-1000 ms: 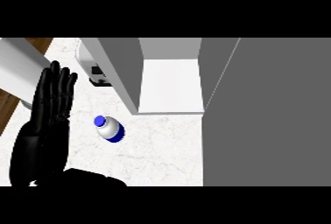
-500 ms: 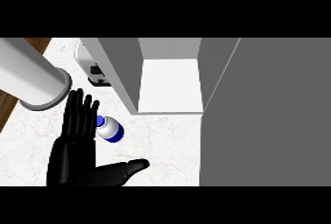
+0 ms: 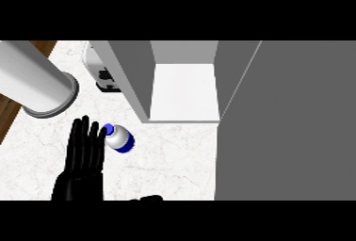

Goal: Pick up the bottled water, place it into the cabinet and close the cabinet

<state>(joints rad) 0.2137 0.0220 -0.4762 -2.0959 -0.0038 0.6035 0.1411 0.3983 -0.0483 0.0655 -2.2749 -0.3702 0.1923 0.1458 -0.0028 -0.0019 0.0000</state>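
**Open hand beside the bottled water**

The left hand lies flat over the marble counter, fingers straight and close together, holding nothing. Its fingertips reach the left side of the bottled water; whether they touch it cannot be told. The bottle stands on the counter just below and left of the open cabinet. A grey cylindrical object is beyond the hand.

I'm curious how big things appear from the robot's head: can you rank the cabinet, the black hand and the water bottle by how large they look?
1. Cabinet, largest by far.
2. Hand, though nearness to the camera may enlarge it.
3. Water bottle, smallest.
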